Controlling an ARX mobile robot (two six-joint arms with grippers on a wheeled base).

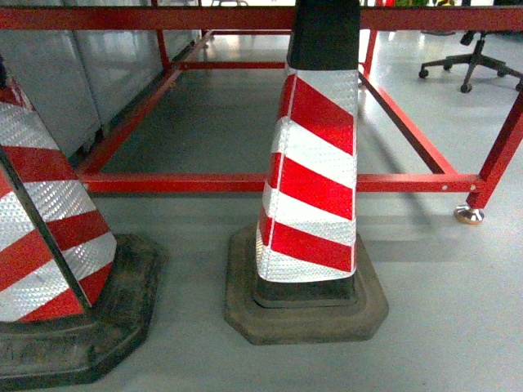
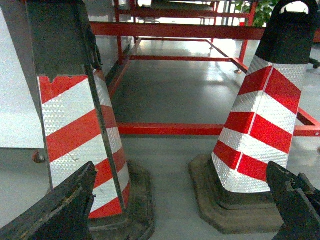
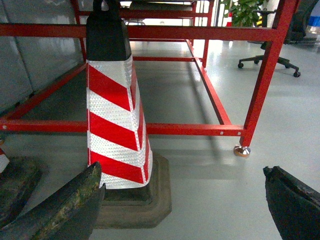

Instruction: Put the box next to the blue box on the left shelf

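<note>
**Two striped cones before a red frame; both grippers spread and holding nothing**

No crate, bin or roller rack shows in any of the three views, so where the box lies, which way it points and how its long axis runs cannot be told.

In the head view a red-and-white striped cone (image 1: 315, 171) stands upright on a dark octagonal base, near the middle of the grey floor (image 1: 441, 318). A second cone (image 1: 45, 237), cut by the left edge, stands just beside it on the left, their bases apart. Behind both runs the low rail of a red steel frame (image 1: 204, 182), with a levelling foot (image 1: 469, 214) at its right post. An office chair (image 1: 474, 61) sits at far right.

The left gripper (image 2: 185, 205) hangs low, its two dark fingers (image 2: 55, 210) wide apart, touching nothing. The right gripper (image 3: 185, 205) is likewise spread wide, its fingers (image 3: 65, 205) bare, the middle cone beyond them.
</note>
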